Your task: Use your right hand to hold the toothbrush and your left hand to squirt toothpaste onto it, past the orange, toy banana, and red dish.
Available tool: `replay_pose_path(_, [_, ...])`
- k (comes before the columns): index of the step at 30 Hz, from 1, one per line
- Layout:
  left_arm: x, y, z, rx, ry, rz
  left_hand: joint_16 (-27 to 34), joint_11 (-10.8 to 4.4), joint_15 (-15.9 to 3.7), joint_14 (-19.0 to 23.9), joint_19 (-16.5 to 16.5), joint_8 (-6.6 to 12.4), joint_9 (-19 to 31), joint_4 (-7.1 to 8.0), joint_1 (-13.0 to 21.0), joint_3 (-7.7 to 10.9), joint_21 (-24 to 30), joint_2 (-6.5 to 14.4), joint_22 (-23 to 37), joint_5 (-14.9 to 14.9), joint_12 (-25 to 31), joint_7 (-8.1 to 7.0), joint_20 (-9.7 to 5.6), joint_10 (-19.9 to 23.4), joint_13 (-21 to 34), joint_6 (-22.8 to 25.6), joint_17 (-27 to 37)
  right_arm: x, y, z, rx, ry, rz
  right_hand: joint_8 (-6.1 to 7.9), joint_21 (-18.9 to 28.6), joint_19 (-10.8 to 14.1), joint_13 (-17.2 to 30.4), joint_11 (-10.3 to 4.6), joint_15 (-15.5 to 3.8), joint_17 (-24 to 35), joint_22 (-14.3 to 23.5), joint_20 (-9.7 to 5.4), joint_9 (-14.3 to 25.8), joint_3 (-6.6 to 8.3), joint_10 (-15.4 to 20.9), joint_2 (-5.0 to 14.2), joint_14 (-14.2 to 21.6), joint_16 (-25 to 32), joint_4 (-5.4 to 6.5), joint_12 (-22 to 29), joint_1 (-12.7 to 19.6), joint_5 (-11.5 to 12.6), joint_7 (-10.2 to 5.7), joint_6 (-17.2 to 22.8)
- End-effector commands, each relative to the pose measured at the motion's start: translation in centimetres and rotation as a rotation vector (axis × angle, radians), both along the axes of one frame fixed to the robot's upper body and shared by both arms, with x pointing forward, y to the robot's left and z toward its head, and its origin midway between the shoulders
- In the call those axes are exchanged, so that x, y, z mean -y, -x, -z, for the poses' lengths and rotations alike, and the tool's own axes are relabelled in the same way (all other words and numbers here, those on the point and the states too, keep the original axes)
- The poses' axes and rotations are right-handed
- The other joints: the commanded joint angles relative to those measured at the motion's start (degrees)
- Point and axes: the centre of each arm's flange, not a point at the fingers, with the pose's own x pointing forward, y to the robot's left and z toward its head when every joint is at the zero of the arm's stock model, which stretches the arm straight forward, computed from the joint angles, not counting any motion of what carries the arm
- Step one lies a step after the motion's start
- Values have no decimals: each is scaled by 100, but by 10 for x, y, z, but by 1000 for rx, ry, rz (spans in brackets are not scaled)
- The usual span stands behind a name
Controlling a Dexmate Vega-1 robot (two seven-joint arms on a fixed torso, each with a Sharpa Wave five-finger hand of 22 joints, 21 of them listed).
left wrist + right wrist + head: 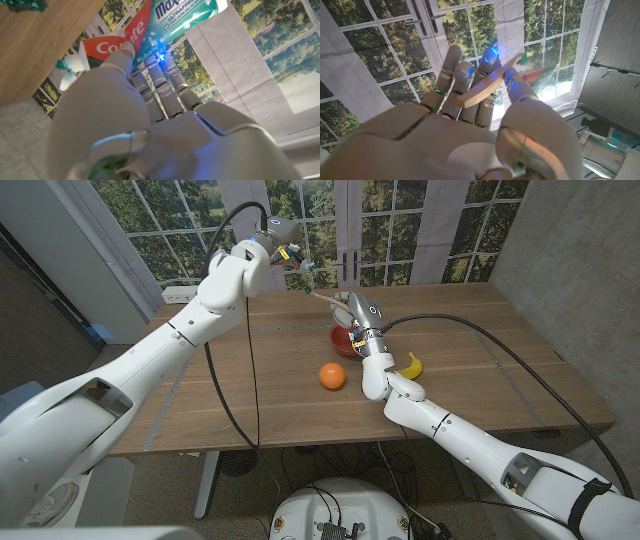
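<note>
The right hand is raised over the far middle of the table, its fingers closed around the wooden toothbrush, which lies across them and slants up toward the other hand. In the head view the brush reaches from the right hand toward the tube's nozzle. The left hand is lifted high above the table's far edge and grips the toothpaste, a red, white and green tube, with its cap end sticking out past the thumb. Whether paste touches the bristles cannot be told. Just below the right hand sits the red dish, partly hidden by the wrist. The orange lies nearer the robot, and the banana rests beside the right forearm.
</note>
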Motion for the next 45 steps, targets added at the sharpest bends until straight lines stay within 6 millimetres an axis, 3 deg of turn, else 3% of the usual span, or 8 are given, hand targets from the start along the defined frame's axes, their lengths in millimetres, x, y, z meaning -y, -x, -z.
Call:
replay_pose_path(1, [-15,0,5,-42,134,45,-73,-87,-620,-23,-27,-45,-9,-6,-99,-27,44,21,-1,-25,-47,33,-474,14,-25,-57,-51,2,-3,2,-23,10,20,37,5,-14,-38,-402,-661,15,10,-595,14,563,382,39,-22,-12,535,-23,51,36,-78,117])
replay_pose_path(15, [-35,-3,9,-140,316,126,-298,-95,-607,-113,-58,-171,-82,15,-316,-38,56,63,-48,-41,-173,97,-439,-110,-111,-185,-203,7,-2,2,-36,9,35,39,0,-22,-36,-387,-661,13,9,-600,-1,565,365,37,-26,-28,538,-26,46,35,-77,120])
replay_pose_path(23, [-45,-4,13,-169,396,164,-530,-114,-570,-183,-90,-281,-143,65,-678,10,33,47,-75,-54,-381,141,-384,-341,-253,-278,-352,8,-3,2,-41,10,41,38,-2,-33,-50,-393,-661,13,10,-594,-8,566,374,38,-28,-36,540,-28,42,34,-68,113])
replay_pose_path(32, [-54,-6,16,-220,480,210,-652,-114,-564,-221,-90,-352,-170,58,-846,62,17,18,-83,-61,-482,174,-365,-433,-338,-346,-445,9,-3,1,-43,4,42,44,0,-25,-59,-383,-661,13,10,-592,-14,568,382,39,-27,-42,538,-29,43,35,-69,126])
replay_pose_path(36, [-59,-8,19,-249,528,237,-663,-103,-572,-141,-62,-359,-191,58,-938,101,16,33,-86,-68,-509,257,-339,-410,-391,-274,-478,10,-3,0,-45,3,42,42,0,-23,-60,-387,-661,13,10,-594,-18,568,380,38,-26,-45,538,-29,42,34,-65,121])
replay_pose_path(45, [-74,-17,29,-359,674,300,-760,-77,-553,-119,-61,-561,-245,42,-1162,140,-3,-58,-86,-104,-599,336,-293,-490,-514,-468,-579,12,-3,0,-50,1,45,46,-1,-22,-57,-389,-662,14,10,-596,-18,568,382,39,-18,-49,539,-23,40,35,-64,114])
